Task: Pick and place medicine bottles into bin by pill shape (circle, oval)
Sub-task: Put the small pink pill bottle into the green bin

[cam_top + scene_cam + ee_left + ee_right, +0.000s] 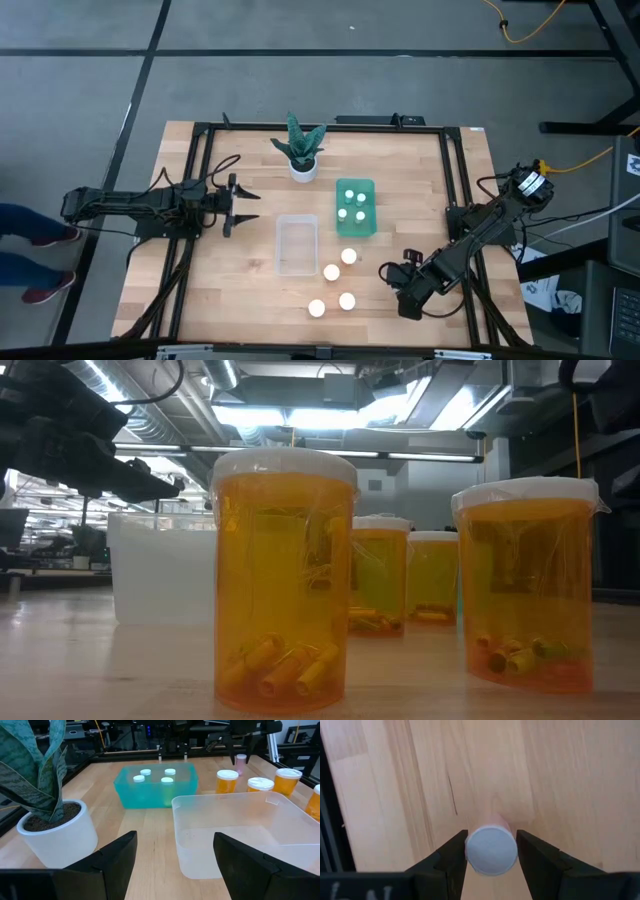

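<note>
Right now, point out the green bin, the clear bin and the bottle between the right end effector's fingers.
green bin (371, 187): high view, bare corner of its floor.
clear bin (297, 246): high view, middle of its floor.
bottle (491, 849): right wrist view, centre of its white cap, between the fingers.

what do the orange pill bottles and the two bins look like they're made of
The orange bottles look like glossy see-through amber plastic: pills show through the wall. Their white caps seem opaque plastic. The teal bin looks like tinted translucent plastic, with the bottles inside it showing faintly through the wall. The clear bin appears frosted, semi-clear plastic, the wood showing through it.
</note>
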